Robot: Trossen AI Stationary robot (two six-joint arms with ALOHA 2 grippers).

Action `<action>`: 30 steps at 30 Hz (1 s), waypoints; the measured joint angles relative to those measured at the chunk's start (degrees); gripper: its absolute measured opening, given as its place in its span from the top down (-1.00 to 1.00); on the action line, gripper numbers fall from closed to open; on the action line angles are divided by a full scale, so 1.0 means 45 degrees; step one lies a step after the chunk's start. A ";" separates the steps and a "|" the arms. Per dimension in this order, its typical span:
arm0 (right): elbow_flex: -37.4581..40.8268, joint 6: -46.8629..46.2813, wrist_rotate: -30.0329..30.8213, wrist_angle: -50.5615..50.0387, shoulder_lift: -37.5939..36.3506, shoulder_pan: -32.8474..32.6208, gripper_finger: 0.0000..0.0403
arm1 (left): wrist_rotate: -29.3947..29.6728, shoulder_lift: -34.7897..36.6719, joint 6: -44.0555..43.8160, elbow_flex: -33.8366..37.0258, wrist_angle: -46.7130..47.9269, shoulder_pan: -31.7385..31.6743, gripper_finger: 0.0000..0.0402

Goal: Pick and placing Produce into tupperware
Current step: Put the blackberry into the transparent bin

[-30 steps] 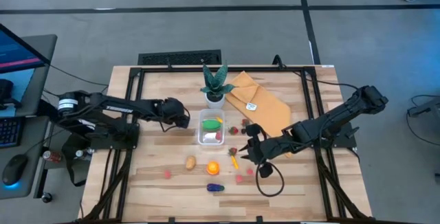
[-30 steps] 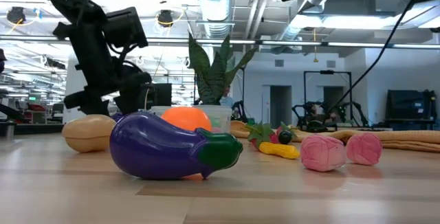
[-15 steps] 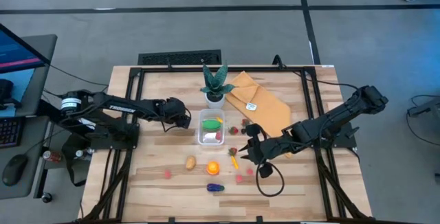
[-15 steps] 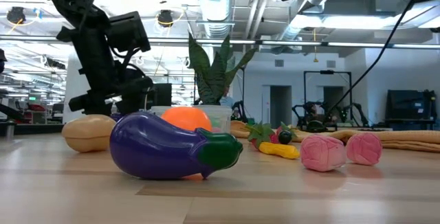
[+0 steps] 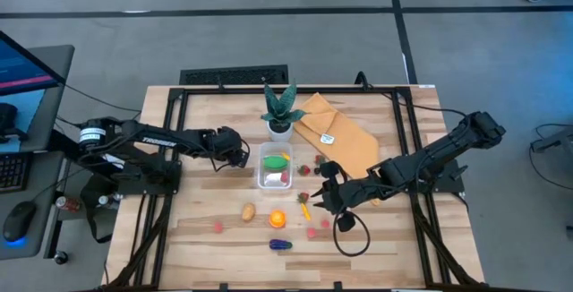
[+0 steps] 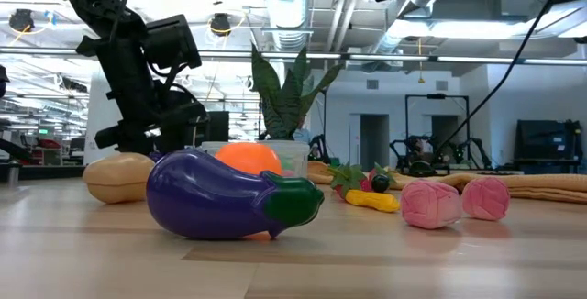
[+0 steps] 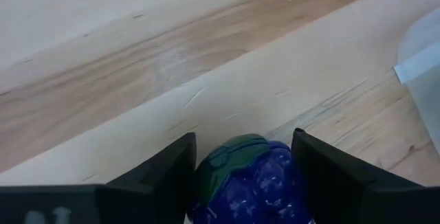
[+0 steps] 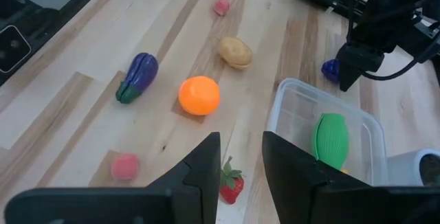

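Left arm at the pick, right arm waiting. My left gripper (image 5: 240,155) is low on the worktop (image 5: 197,211), just beside the tupperware (image 5: 260,167), on the side nearest my left arm. Its jaws are pinching a blue-purple grape bunch (image 7: 247,176), one finger against each flank. The green cap of the bunch faces forward between the fingers. In the right wrist view the bunch looks to lie on the wood, so I judge it gripped but not yet lifted. It is taken this close to the container because only a short lift over the near wall then remains. The tupperware is on the worktop in front of the potted plant (image 5: 280,108) and already holds a green piece (image 5: 277,160), with something red at its near end that is too small to name. My right gripper (image 5: 320,201) hovers on the other side of the container, above the scattered produce. Its jaws are a narrow gap apart and hold nothing. It is kept back, I judge, so that the two arms do not meet over the container. Still loose on the wood are the orange (image 5: 277,219), the potato (image 5: 248,211), the eggplant (image 5: 280,244), a strawberry (image 8: 230,186) and several pink pieces, so most of the task is ahead.
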State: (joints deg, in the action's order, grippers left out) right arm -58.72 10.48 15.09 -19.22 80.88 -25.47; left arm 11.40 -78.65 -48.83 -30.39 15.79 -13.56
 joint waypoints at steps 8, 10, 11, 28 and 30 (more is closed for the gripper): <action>0.0000 -0.0092 -0.0005 -0.0006 0.0005 0.0000 0.50 | -0.0372 0.0000 0.0236 0.0005 0.0022 0.0000 -0.25; 0.0000 -0.0092 -0.0005 -0.0010 0.0005 0.0000 0.50 | -0.0384 0.0000 0.0364 0.0005 0.0024 0.0000 -0.25; 0.0000 -0.0092 -0.0005 -0.0010 0.0005 0.0000 0.50 | -0.0383 0.0000 0.0383 0.0005 0.0019 0.0000 -0.25; 0.0000 -0.0132 -0.0005 -0.0015 0.0009 0.0000 0.50 | -0.0389 0.0000 0.0521 0.0005 0.0028 0.0000 -0.13; 0.0000 -0.0136 -0.0005 -0.0015 0.0007 0.0000 0.50 | -0.0393 0.0000 0.0588 0.0005 0.0029 0.0000 -0.14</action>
State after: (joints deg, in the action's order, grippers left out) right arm -58.72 9.87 15.07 -19.29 80.92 -25.47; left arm 9.63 -78.65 -46.18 -30.37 15.92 -13.56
